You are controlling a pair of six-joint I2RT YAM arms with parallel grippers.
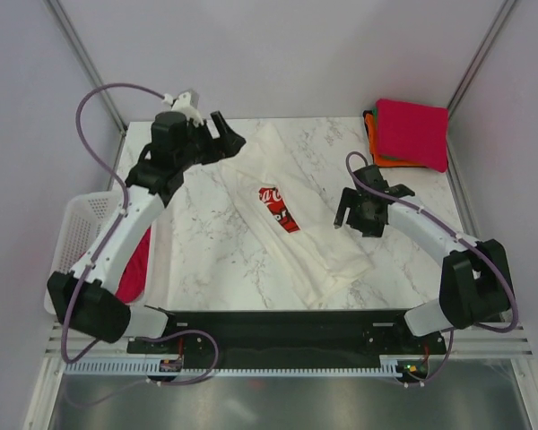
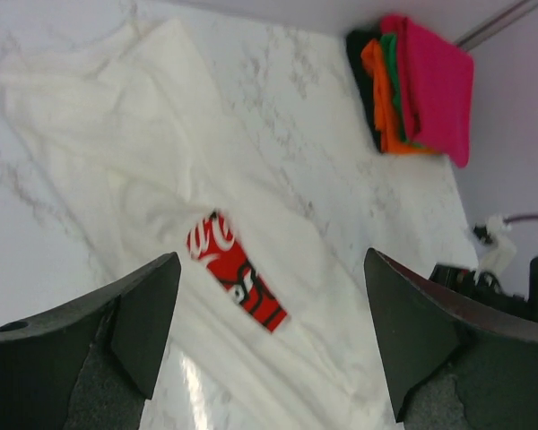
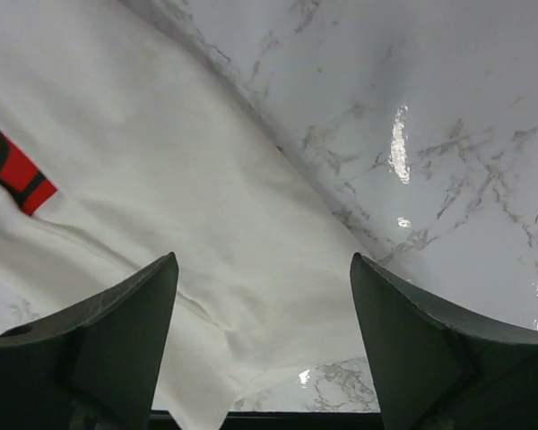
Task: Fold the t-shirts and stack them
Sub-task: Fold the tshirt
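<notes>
**Both arms hang open over a half-folded white t-shirt**

From above, we find the white t-shirt (image 1: 296, 224) lying across the middle of the marble table (image 1: 206, 260) as a long narrow band. It runs from about 11 o'clock to about 5 o'clock. Its red print (image 1: 280, 208) faces up near the band's middle, partly tucked under a fold. This suggests to us that the sides are already turned in and the end-to-end fold is what remains.

The left gripper (image 2: 271, 269) hovers near the band's far end, at 11 o'clock, its fingers wide apart with nothing between them. The right gripper (image 3: 262, 269) hovers over the band's right-hand edge, toward 3 o'clock. It is equally spread and empty, and the cloth lies flat beneath it. We judge that each arm keeps to its own side of the band so the two can pinch it together and carry one end over the other.

At 2 o'clock, in the table's far corner, sits a stack (image 1: 411, 134) of folded t-shirts, magenta on top with orange and green edges beneath. It lies well apart from the work, likely to leave folding room. At 8 o'clock, off the table's left side, a white basket (image 1: 79, 224) holds a pink t-shirt (image 1: 136, 269). The left arm partly hides it; it looks unfolded and may be next in line.
</notes>
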